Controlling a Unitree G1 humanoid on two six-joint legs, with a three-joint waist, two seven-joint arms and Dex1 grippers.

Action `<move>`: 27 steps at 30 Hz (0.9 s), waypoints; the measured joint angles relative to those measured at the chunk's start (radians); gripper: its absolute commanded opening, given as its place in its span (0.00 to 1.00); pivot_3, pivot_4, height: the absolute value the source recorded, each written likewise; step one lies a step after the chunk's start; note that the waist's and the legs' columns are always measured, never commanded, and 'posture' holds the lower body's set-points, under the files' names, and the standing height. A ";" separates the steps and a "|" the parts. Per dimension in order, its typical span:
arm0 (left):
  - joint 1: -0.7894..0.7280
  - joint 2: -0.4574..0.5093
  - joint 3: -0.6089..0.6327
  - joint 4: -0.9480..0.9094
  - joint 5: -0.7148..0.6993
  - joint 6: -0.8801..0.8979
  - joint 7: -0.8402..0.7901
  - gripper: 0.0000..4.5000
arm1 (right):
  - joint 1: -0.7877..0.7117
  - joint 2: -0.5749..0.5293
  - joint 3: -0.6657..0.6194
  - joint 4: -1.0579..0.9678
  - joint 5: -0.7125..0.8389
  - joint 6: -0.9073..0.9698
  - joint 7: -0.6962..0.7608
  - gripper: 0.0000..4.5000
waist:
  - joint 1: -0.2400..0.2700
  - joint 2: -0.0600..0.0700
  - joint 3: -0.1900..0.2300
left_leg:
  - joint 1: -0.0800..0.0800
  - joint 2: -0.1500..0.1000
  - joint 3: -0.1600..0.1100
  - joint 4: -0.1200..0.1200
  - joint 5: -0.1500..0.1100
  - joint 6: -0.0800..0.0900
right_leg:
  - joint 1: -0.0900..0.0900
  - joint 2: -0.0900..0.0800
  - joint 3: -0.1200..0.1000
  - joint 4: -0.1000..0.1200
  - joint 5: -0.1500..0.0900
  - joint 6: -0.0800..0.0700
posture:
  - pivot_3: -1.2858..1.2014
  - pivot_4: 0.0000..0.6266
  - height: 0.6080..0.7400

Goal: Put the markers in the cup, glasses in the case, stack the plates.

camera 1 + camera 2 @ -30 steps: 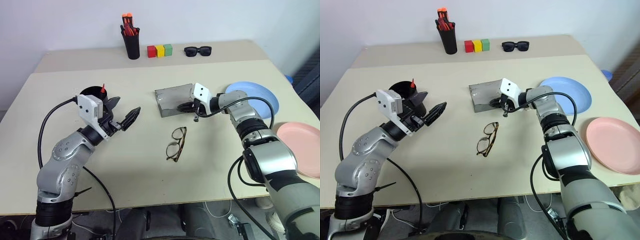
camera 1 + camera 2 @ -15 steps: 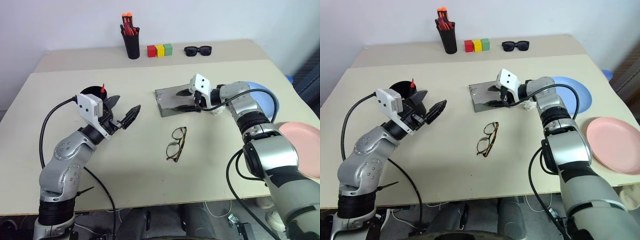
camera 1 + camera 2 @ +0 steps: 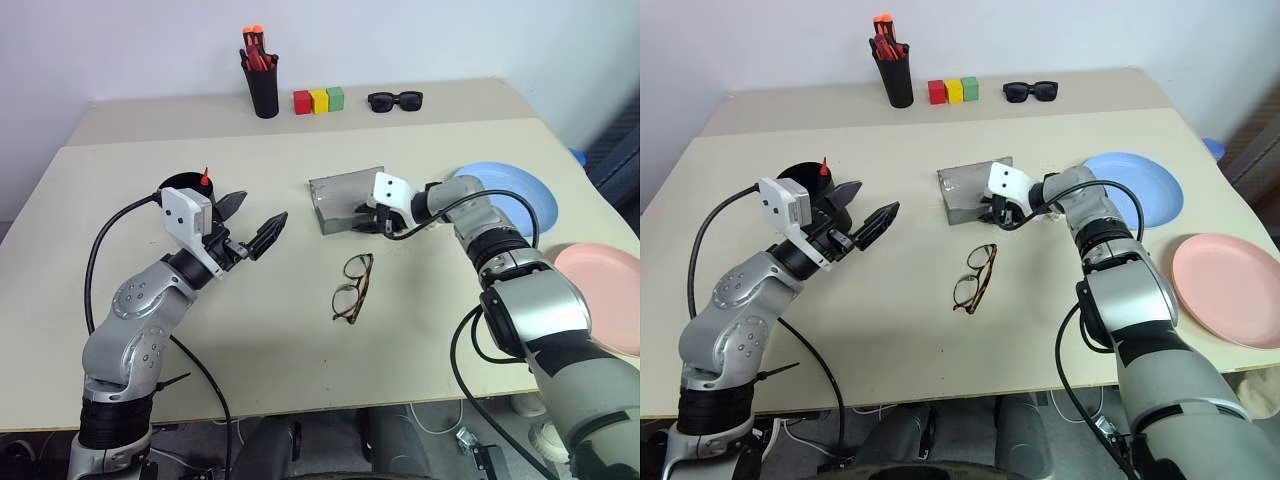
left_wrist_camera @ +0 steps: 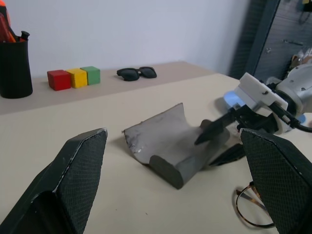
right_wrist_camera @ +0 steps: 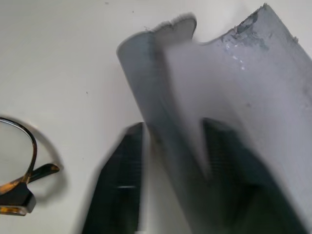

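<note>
The right gripper (image 5: 161,180) straddles the near wall of the open case (image 3: 345,198), one finger inside, one outside. The left gripper (image 3: 250,222) hangs spread wide, empty, by the cup (image 3: 180,184).

A: Where's the case (image 3: 345,200)?
B: Mid-desk (image 3: 300,330), toward the far side. Grey, hinged, lying open, its lid raised

A: And the glasses (image 3: 352,287)?
B: Just nearer than the case, flat on the desk, apart from it. Thin brownish frame, clear lenses, arms folded

A: The plates?
B: Both by the right edge, not stacked. The blue plate (image 3: 520,195) is farther back, the pink plate (image 3: 605,290) nearer, by the right edge

A: The cup (image 3: 183,186)?
B: Black, upright, left half of the desk. A red marker (image 3: 205,177) tip sticks out of it. I can't make out the white marker
</note>
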 measured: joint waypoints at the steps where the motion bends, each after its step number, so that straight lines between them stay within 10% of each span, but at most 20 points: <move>1: 0.000 0.000 0.000 0.000 0.000 0.000 0.001 1.00 | 0.000 0.000 0.000 0.002 -0.002 0.000 0.001 0.01 | 0.000 0.000 0.000 | 0.000 0.000 0.000 0.000 0.000 0.000 | 0.000 0.000 0.000 0.000 0.000 0.000 | 0.52 0.24 1.00; 27: 0.007 0.009 0.000 -0.009 -0.004 0.000 0.018 1.00 | 0.044 0.167 -0.057 -0.183 0.136 0.112 0.222 0.01 | -0.021 0.000 0.000 | 0.000 0.000 -0.003 0.000 0.000 0.000 | -0.002 0.000 0.002 0.002 0.000 0.000 | 0.52 0.24 1.00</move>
